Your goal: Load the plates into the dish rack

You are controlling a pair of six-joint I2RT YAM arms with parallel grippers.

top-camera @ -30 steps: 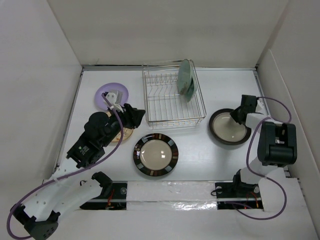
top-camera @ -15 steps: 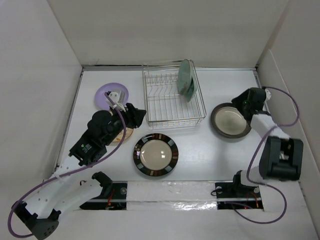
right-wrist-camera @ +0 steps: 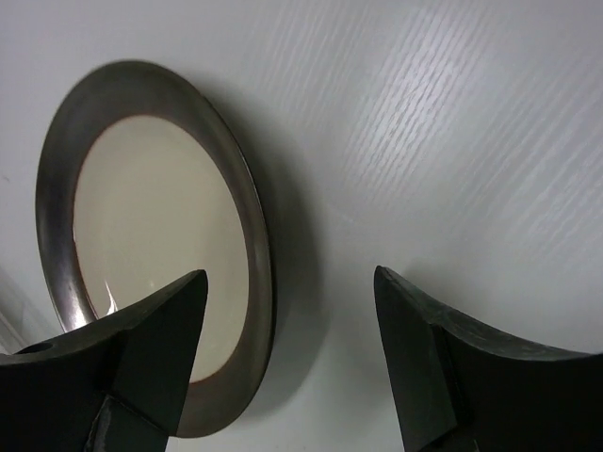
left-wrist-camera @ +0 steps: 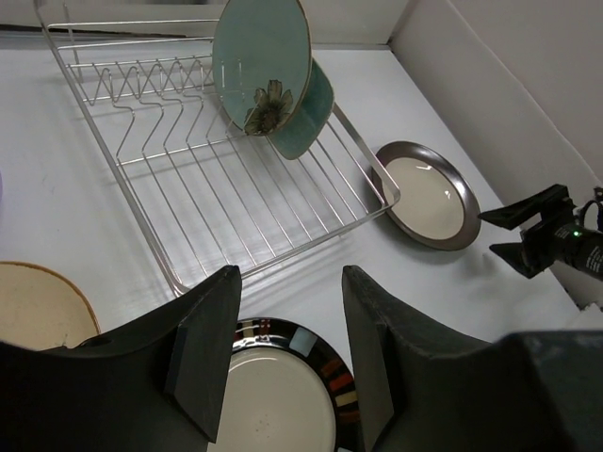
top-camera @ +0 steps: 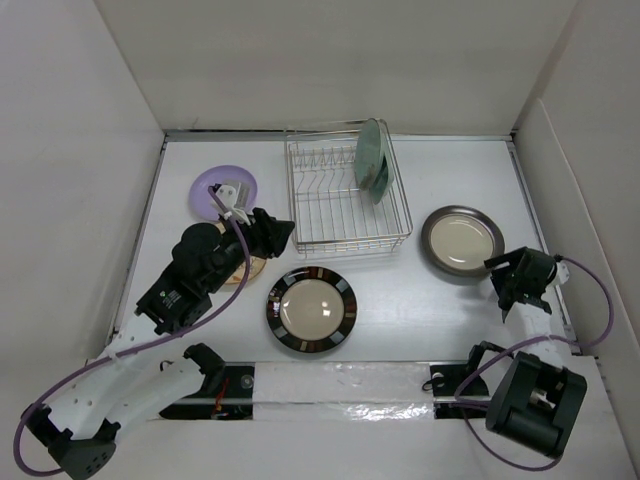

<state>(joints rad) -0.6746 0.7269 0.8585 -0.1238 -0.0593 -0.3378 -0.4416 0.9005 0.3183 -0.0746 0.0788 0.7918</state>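
The left gripper (left-wrist-camera: pixel 283 353) is seen with its jaws parted and nothing between them. Just beneath it, the black-rimmed plate (left-wrist-camera: pixel 283 410) is cut off by the frame edge and partly covered by the fingers. To its left, the tan plate (left-wrist-camera: pixel 38 306) is half hidden and its design cannot be made out. Ahead lies the dish rack (left-wrist-camera: pixel 188 179), with two green plates (left-wrist-camera: pixel 259 56) stood upright at its far right. The lavender plate (top-camera: pixel 205 183) is partly masked by the left wrist. The right gripper (right-wrist-camera: pixel 292 367) is spread wide and empty. The grey-brown plate (right-wrist-camera: pixel 151 235) lies flat ahead and to its left, its near rim hidden behind one finger.
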